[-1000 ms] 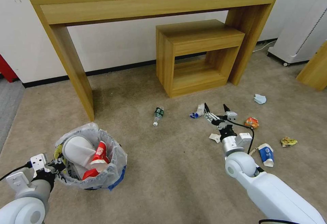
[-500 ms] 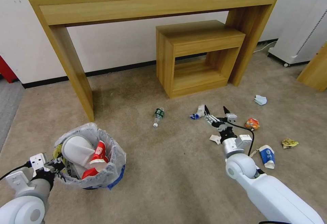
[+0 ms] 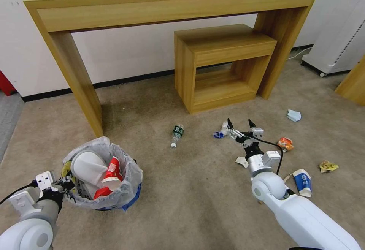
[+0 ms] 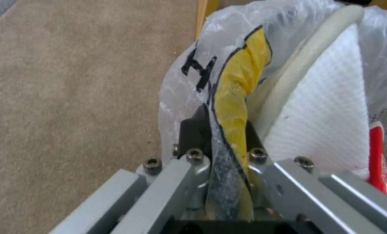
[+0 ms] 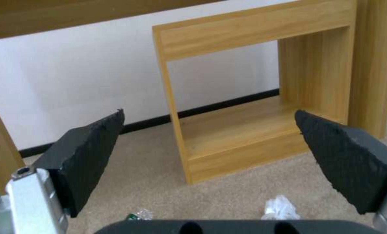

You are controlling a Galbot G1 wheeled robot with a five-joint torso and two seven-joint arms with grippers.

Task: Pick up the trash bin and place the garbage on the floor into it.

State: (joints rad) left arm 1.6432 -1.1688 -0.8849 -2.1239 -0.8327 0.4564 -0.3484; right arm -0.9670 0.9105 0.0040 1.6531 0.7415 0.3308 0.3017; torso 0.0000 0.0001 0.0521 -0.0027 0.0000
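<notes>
Left gripper [image 4: 221,152] clamped on the trash bin's [image 3: 125,189] bagged rim, seen close in the left wrist view: yellow wrapper [image 4: 238,97], white slipper [image 4: 319,120] inside. Right gripper [image 3: 240,125] spread wide, empty, above the floor [image 3: 190,189] beside crumpled paper [image 3: 222,131]. In the head view, bottle [image 3: 176,134], cup [image 3: 303,181] well apart. Bin's base hidden by bag.

A long wooden console table [image 3: 171,3] stands against the white wall [image 3: 125,52] with its black baseboard, a smaller open wooden unit [image 3: 222,64] tucked beneath it, all on beige carpet [image 3: 182,200], evenly lit.
</notes>
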